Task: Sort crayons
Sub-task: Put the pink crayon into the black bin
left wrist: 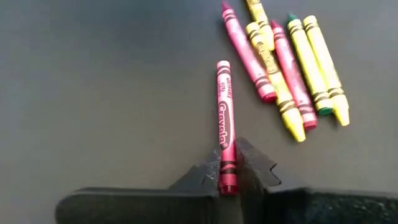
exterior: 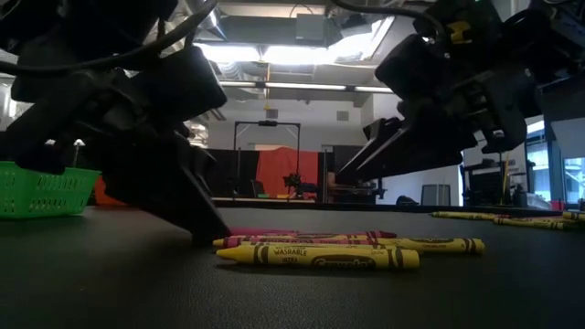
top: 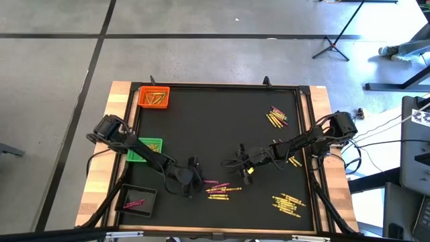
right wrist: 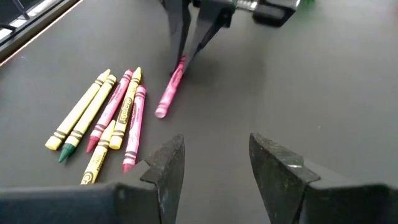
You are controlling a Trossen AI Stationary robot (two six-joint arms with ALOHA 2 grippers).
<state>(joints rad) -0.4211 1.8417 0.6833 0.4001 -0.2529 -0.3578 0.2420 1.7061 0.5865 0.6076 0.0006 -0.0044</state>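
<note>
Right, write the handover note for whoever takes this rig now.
Left gripper: fingers shut on a magenta crayon lying on the mat, not lifted.
Right gripper: open, empty, hovering near the middle pile.
Done: crayons already lie in the orange tray and black tray; the green tray has yellow crayons in it.
Left: the middle pile, plus three heaps on the right side.

Two dark, jointed arms trailing black cables, each tipped with a blocky black two-fingered claw.
</note>
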